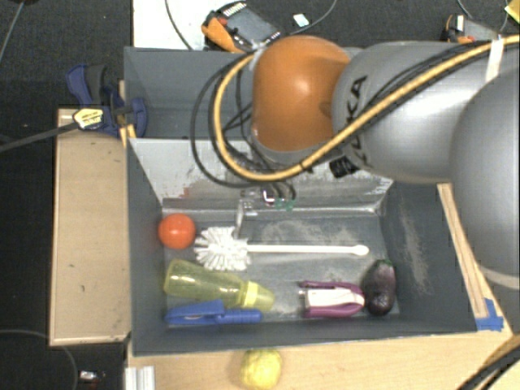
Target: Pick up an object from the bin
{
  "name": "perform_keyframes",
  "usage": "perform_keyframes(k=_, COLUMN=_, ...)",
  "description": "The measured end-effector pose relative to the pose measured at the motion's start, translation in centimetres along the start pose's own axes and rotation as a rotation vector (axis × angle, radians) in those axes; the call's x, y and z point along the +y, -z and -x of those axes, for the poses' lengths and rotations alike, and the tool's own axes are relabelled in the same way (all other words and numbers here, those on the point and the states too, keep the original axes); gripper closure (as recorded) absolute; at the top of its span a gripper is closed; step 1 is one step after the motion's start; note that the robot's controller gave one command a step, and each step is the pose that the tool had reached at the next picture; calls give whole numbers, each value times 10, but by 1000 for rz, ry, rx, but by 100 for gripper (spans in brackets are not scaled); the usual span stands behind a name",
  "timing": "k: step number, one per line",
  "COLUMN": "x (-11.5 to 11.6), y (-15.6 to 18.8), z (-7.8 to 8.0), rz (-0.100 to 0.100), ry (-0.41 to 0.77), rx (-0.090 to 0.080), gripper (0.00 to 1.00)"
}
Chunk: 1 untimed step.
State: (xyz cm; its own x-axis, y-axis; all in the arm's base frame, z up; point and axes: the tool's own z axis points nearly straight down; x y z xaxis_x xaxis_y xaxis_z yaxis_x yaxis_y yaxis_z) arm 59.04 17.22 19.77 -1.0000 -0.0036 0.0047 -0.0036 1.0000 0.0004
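- Camera view is showing the gripper (247,211) hanging below the arm's orange cover, just behind the bristle head of a white brush (227,251).
- Whether it is parted or closed cannot be told.
- The brush is lying across the middle of the bin (422,242) floor, handle pointing right.
- An orange ball (176,231) is sitting just left of the bristles.

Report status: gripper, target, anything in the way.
Gripper under the orange wrist cover, over the white brush by its bristle head. Orange ball close on the left. Yellow bottle alongside the brush.
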Motion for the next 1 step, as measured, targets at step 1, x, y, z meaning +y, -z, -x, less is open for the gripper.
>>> perform_keyframes(k=1, x=-1, y=5, z=2, rz=1, ry=-6, rx=-8, gripper=0)
